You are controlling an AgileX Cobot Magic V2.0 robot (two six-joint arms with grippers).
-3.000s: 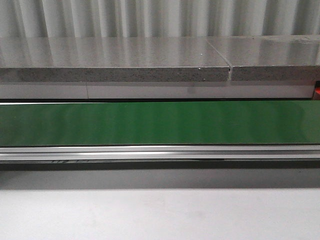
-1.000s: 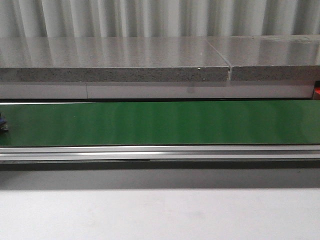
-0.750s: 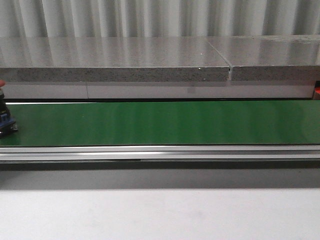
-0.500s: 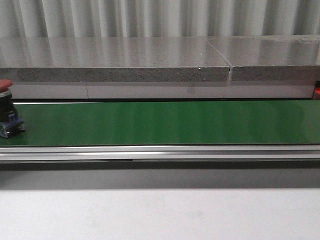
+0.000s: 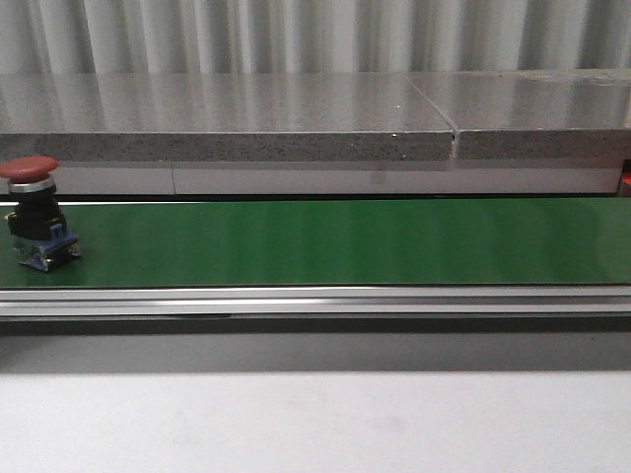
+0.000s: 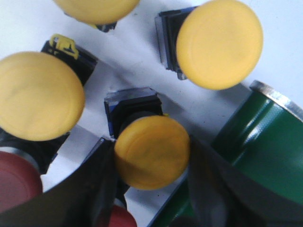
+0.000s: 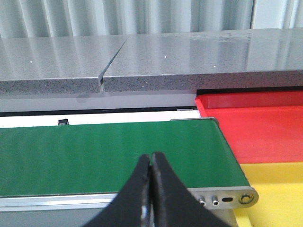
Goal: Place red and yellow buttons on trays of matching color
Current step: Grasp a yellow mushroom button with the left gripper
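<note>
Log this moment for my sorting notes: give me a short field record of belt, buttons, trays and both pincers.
belt: green belt, one item on it
item on belt: red button, upright, at the far left end
supply: yellow buttons crowded on a white surface, some red ones among them
left pincer: open, fingers either side of one yellow button
right pincer: shut, empty, in front of the belt
trays: red tray and yellow tray, past the belt's end, nothing visible in them
</note>
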